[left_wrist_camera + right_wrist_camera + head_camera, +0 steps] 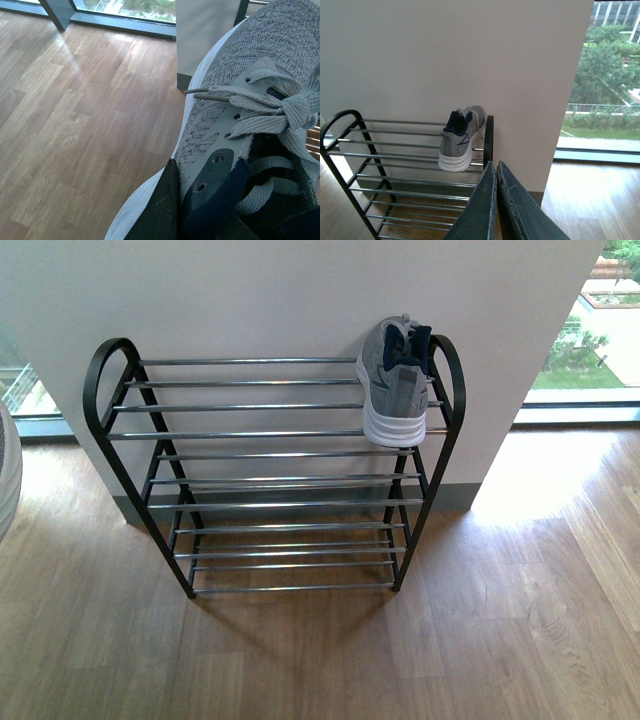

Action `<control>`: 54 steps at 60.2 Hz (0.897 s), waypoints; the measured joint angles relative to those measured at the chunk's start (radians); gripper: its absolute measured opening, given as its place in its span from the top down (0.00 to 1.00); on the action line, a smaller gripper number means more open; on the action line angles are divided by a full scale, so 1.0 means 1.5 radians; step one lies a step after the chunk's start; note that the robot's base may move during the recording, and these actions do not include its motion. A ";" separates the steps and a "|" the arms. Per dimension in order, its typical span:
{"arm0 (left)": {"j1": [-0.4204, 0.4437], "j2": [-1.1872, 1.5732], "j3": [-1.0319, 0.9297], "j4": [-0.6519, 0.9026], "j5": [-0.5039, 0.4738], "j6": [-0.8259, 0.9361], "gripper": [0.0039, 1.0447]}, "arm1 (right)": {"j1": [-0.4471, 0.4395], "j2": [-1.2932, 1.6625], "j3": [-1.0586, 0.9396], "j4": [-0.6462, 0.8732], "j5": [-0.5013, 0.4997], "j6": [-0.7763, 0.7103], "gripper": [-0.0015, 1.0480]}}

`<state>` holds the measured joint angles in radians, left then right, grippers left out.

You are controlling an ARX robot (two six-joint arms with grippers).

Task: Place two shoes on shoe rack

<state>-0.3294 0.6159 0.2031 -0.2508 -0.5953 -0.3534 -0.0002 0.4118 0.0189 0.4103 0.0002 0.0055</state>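
left wrist view: the left claw [177, 196] is clamped on the side wall of the held sneaker [260, 45], near the collar. one dark finger [161, 210] is pressed against the outside above the white sole; the other finger cannot be clearly made out. the held sneaker is carried clear of the wooden floor [75, 125], with its grey knit upper, pale laces and navy collar filling the view.

front view: the shoe rack [250, 434] is set on the floor against the white wall [300, 290]. its tiers of chrome rods are bounded by black arched side frames. the racked sneaker [392, 390] is placed on the top tier at the right end, just beside the right side frame. its sole is laid across the rods, its toe is turned towards the wall, and its heel reaches past the front rod. neither arm is shown in this view.

right wrist view: the right claw [496, 170] is held with its fingers together and nothing is gripped between them. it is raised in front of the rack, well apart from the racked sneaker. a window [605, 75] is seen to the right of the wall.
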 joint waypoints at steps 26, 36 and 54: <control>0.000 0.000 0.000 0.000 0.000 0.000 0.99 | 0.000 -0.114 0.000 -0.111 0.000 0.000 0.98; 0.000 0.000 0.000 0.000 0.000 0.000 0.99 | 0.000 -0.142 0.000 -0.140 0.000 0.000 0.98; 0.000 0.000 0.000 0.000 0.000 0.000 0.99 | 0.000 -0.266 0.000 -0.269 0.000 0.000 0.98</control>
<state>-0.3294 0.6159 0.2031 -0.2508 -0.5957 -0.3538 -0.0002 0.0128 0.0189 0.0074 0.0002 0.0055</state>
